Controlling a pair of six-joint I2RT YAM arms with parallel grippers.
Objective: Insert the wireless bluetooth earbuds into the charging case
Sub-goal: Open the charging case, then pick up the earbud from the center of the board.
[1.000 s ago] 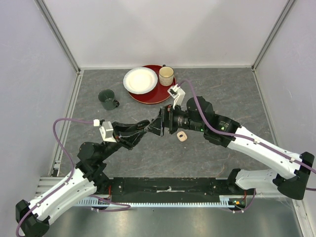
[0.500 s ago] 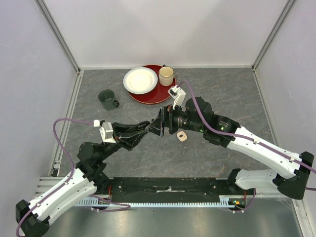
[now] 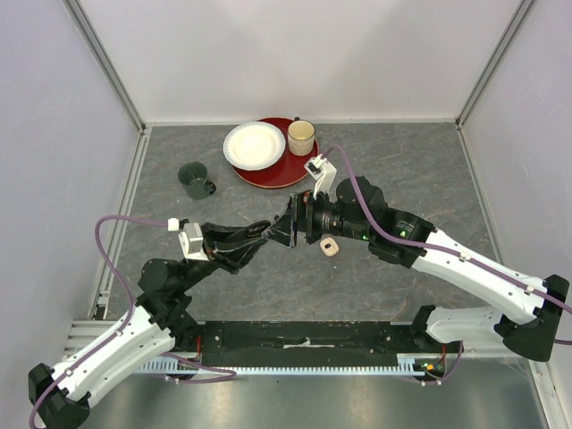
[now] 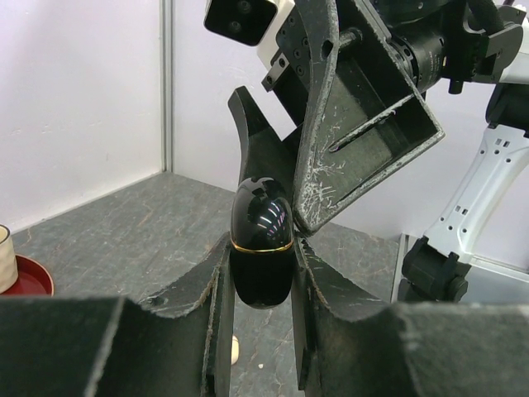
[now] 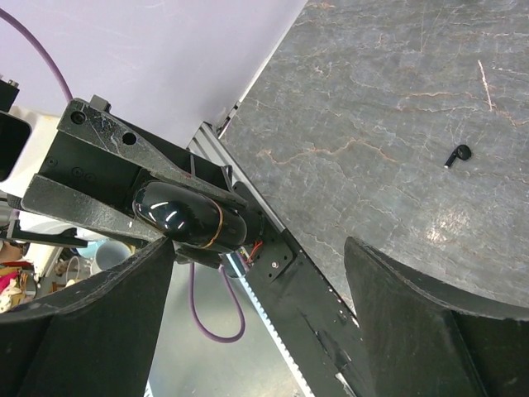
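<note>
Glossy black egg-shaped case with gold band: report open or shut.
Shut: the glossy black egg-shaped case shows halves meeting along an unbroken gold band, between the left fingers.

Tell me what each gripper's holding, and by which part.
The left gripper pinches the black charging case by the sides of its lower half, below the gold seam. The right gripper is open, holding nothing.

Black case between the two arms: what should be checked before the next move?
1. Black case gripped by left end effector: ok, clamped from both sides.
2. Case lid open: not ok, it looks shut.
3. Right end effector open: ok.
4. Earbud picked up: not ok, the black earbud lies on the table.
5. Right end effector touching the case: cannot tell.
</note>
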